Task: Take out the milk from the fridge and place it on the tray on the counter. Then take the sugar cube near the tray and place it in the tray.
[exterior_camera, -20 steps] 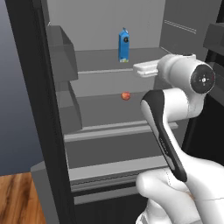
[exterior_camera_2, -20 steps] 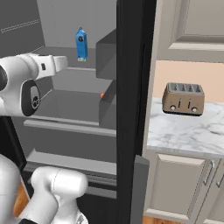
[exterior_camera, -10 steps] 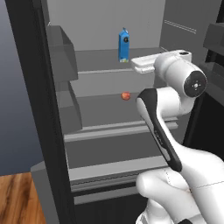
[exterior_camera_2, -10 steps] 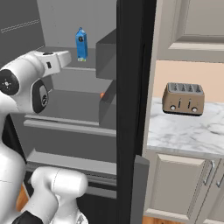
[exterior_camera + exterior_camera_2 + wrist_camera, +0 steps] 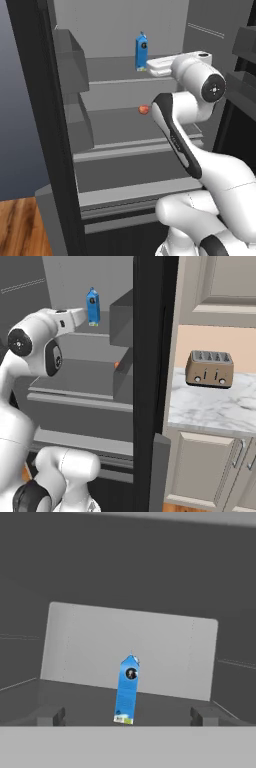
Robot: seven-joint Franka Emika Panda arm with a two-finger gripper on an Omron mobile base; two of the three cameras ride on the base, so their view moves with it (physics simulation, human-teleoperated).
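The end effector [image 5: 127, 715] has its fingers spread wide apart and holds nothing. The milk [image 5: 126, 690] stands upright between them, farther in, on the upper shelf [image 5: 117, 75] of the open fridge [image 5: 65, 150]. A small red-orange ball [image 5: 143, 109] lies on the shelf below.

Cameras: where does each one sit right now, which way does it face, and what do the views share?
Left base view: behind the arm to its left, facing into the open fridge; the arm rises lower right, hand beside the milk.
Right base view: behind to its right, facing the fridge and the counter with a toaster; the arm rises lower left.
Hand view: looks along the hand at the upright milk, finger tips wide apart.
Shared: all three show the milk.
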